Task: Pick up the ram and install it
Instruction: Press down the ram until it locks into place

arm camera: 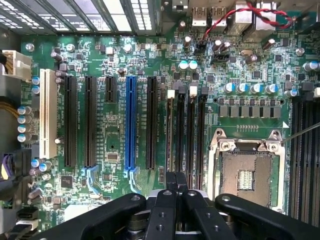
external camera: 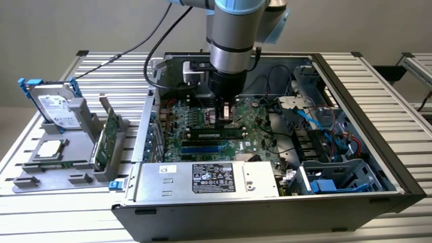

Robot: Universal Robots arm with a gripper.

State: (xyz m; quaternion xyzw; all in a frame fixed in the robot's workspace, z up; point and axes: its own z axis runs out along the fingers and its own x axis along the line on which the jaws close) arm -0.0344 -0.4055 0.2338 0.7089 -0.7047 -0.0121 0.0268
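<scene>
Grey plastic holder (external camera: 40,172) at exterior view's left: silver hard drive (external camera: 57,109) upright, square processor chip (external camera: 50,149) flat in recess, green expansion card (external camera: 104,139) on edge. Black metal case (external camera: 378,167), lid off, holds green motherboard (external camera: 202,116) and boxy silver power supply (external camera: 209,179). Ram (external camera: 216,134), long thin green stick with dark chips, sits along black slot on motherboard, just beside gripper (external camera: 226,115). Wrist view: black fingers (arm camera: 170,186) pressed together, nothing pinched, over long black memory slots (arm camera: 195,130) beside square metal processor socket (arm camera: 245,170).
</scene>
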